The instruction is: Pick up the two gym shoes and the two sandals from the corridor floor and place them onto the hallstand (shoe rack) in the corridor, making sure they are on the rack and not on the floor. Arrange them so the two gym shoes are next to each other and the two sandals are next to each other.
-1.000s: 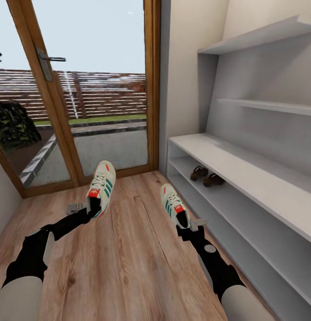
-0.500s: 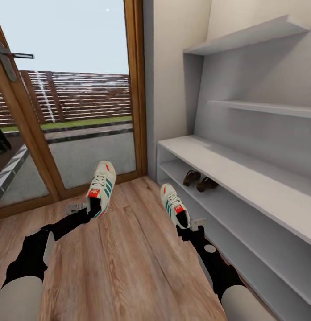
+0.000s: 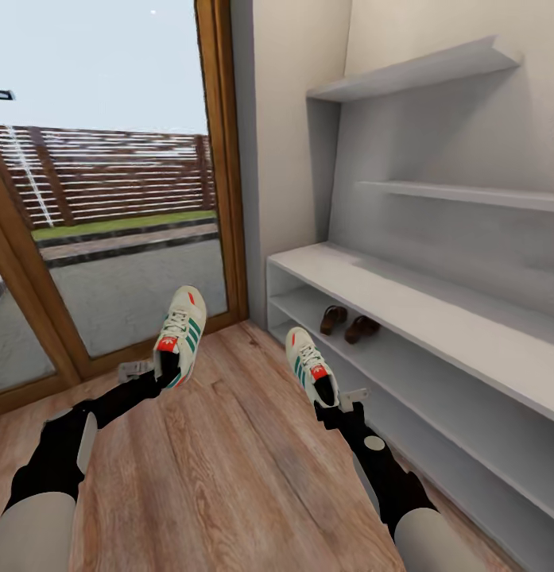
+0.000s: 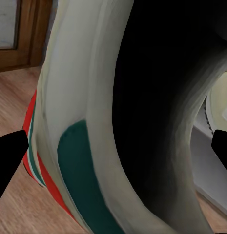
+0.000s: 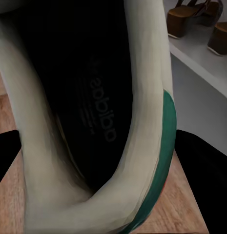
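The view has been swung right, so the wide pale-grey hallstand (image 3: 435, 318) is now more squarely faced, a sign the placing is being approached. The dark brown leather sandals (image 3: 347, 324) are already side by side on its lower shelf. One white green-striped gym shoe (image 3: 180, 335) is clenched aloft in the left gripper (image 3: 160, 375), the other (image 3: 310, 365) in the right gripper (image 3: 334, 403).

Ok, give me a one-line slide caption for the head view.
Each gripper holds a gym shoe, left and right, above the corridor floor, beside the hallstand with both sandals shelved.
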Available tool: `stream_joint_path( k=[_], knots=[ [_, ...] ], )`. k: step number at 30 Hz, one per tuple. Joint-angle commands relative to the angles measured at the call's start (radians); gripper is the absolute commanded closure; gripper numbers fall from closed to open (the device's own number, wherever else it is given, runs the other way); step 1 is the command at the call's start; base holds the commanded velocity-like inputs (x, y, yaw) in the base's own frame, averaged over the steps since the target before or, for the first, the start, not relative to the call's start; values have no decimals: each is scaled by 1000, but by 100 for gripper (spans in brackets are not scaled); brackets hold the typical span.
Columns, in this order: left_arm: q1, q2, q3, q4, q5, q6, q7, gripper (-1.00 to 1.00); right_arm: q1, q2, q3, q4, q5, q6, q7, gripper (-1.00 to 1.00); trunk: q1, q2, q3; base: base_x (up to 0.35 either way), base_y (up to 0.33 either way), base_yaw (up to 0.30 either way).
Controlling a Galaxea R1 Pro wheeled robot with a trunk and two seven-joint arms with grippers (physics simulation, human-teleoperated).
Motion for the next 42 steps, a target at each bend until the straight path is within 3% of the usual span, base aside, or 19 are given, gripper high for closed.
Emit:
stream_joint_path(
  k=[1,10,27,42],
  knots=[
    [-1,0,4,-1,-6,6,-7,100,-1,1,-6,0,8,-3,6,100,0,0,0,2,350,-245],
    [-1,0,4,-1,-6,6,-7,100,-1,1,-6,0,8,-3,6,100,0,0,4,1,295,-245],
    [-1,0,4,-1,-5,6,-7,100,-1,1,-6,0,8,-3,6,100,0,0,13,0,32,-245],
    [-1,0,4,-1,-3,6,-9,100,-1,1,-6,0,8,-3,6,100,0,0,21,0,291,-245]
  ],
)
